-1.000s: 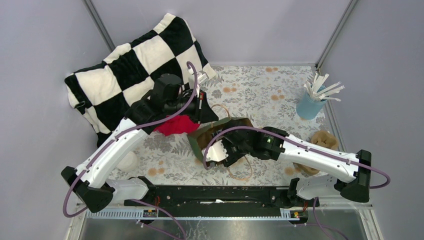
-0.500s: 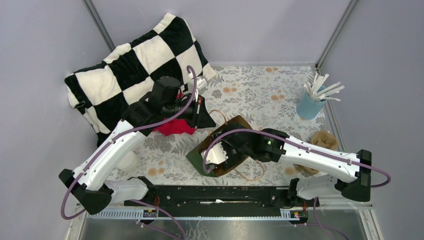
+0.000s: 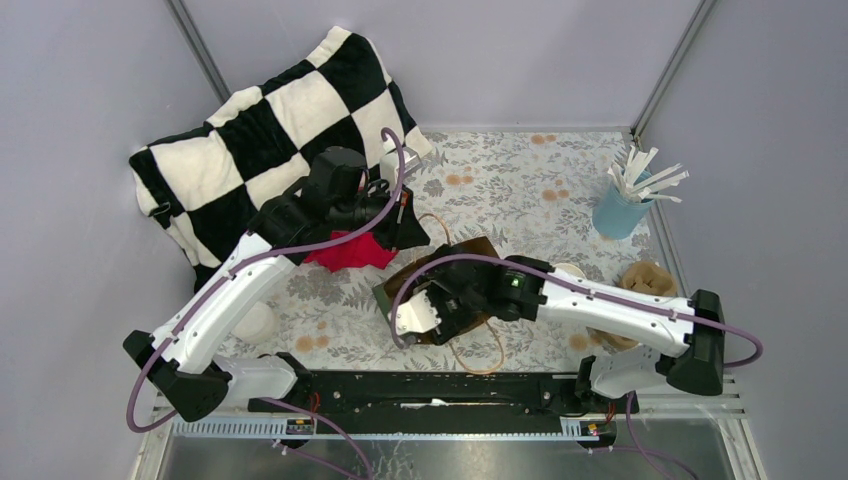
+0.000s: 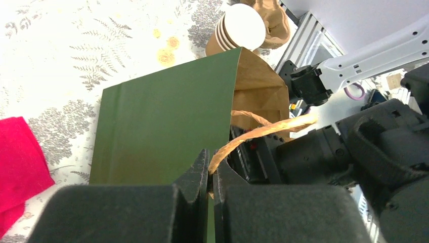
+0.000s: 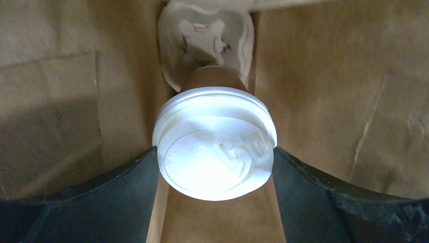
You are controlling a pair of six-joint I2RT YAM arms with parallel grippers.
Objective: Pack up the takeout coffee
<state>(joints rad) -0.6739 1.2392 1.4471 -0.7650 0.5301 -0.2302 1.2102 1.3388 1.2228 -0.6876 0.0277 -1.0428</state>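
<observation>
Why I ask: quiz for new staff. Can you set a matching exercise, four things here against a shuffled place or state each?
Things:
1. lidded coffee cup
2. bag handle
3. red cloth
4. blue cup

Places or states:
A. far right of the table, holding white sticks
B. pinched in the left gripper
C. held by the right gripper, inside the bag
D. on the table, near the checked pillow

Pairs: 1-C; 2-B; 3-D; 4-A.

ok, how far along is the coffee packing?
Done: left gripper pinches the handle, steadying the green bag. In hand: right gripper holds the lidded coffee cup inside the bag. Left: set it down, let go, pull the arm out.
</observation>
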